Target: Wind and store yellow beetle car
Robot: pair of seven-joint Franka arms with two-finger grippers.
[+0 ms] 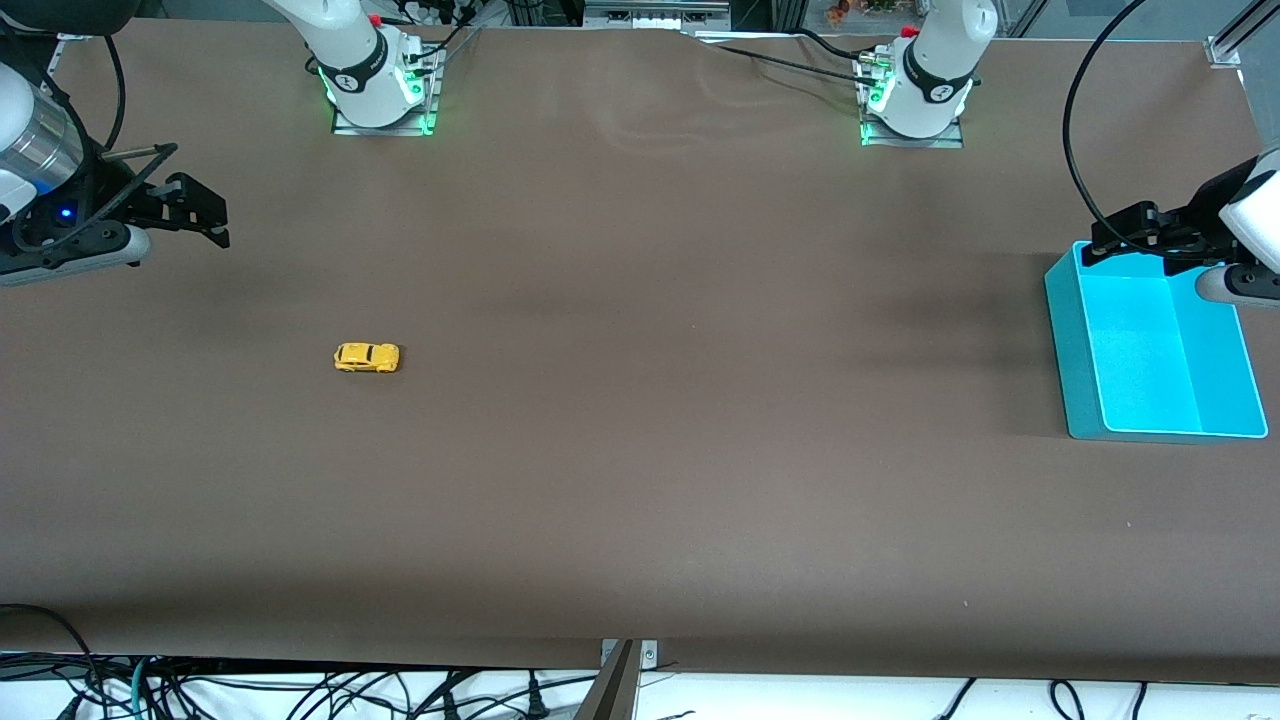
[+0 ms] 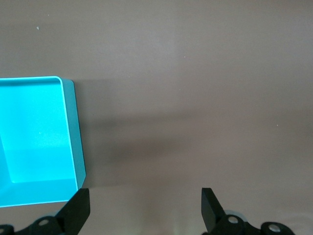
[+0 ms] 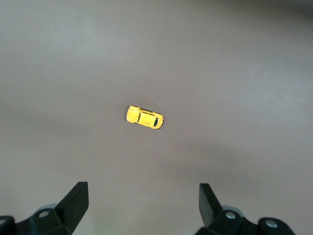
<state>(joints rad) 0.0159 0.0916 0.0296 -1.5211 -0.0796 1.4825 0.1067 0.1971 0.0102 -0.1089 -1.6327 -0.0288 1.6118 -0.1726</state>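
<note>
Yellow car [image 1: 366, 357] sits untouched on the desk [image 1: 640, 450]; right hand [image 1: 195, 215] hangs open, ready to descend; left hand [image 1: 1125, 232] waits open over the desk beside the bin [image 1: 1070, 340].

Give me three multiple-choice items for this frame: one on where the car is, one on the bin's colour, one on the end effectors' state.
1. The yellow beetle car sits:
A. in the bin
B. on the bare table, toward the right arm's end
C. in an end effector

2. The bin is:
A. cyan
B. red
C. white

3. The left end effector and right end effector are:
A. both shut on the car
B. one open, one shut
C. both open, holding nothing

Key: 1 B, the car lies alone on the tabletop; 2 A, its walls show cyan; 3 C, both wrist views show spread fingers with nothing between them.
</note>
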